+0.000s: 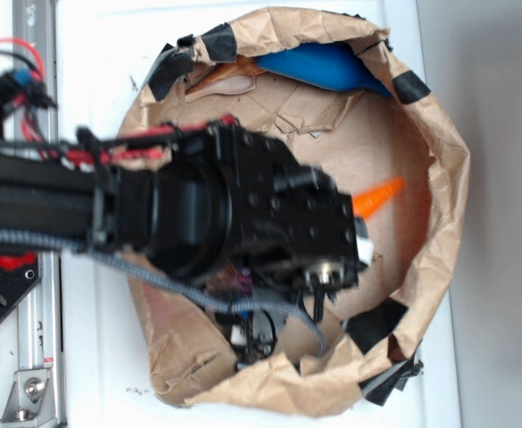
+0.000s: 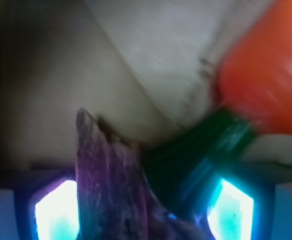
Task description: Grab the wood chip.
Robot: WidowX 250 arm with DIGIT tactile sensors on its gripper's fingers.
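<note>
**Wood chip between the fingers, grasp under way**

In the wrist view the end effector (image 2: 143,210) sits low over brown paper, its two glowing fingers (image 2: 56,212) at 7 and 5 o'clock. The wood chip (image 2: 111,185), dark and rough-grained, stands between them, nearer the 7 o'clock finger. Whether the fingers pinch it or stand spread around it I cannot tell. A toy carrot (image 2: 265,75) lies at 2 o'clock, its green stem (image 2: 200,150) reaching down beside the chip. By my judgement this is the closing step; the next move calls for gripping the chip alone, clear of the stem, then lifting. From outside, the arm (image 1: 225,209) hides the chip. The paper nest (image 1: 439,178), patched with black tape (image 1: 410,86), holds a blue object (image 1: 323,67) at 12 o'clock and rests on a white tabletop (image 1: 91,53).
</note>
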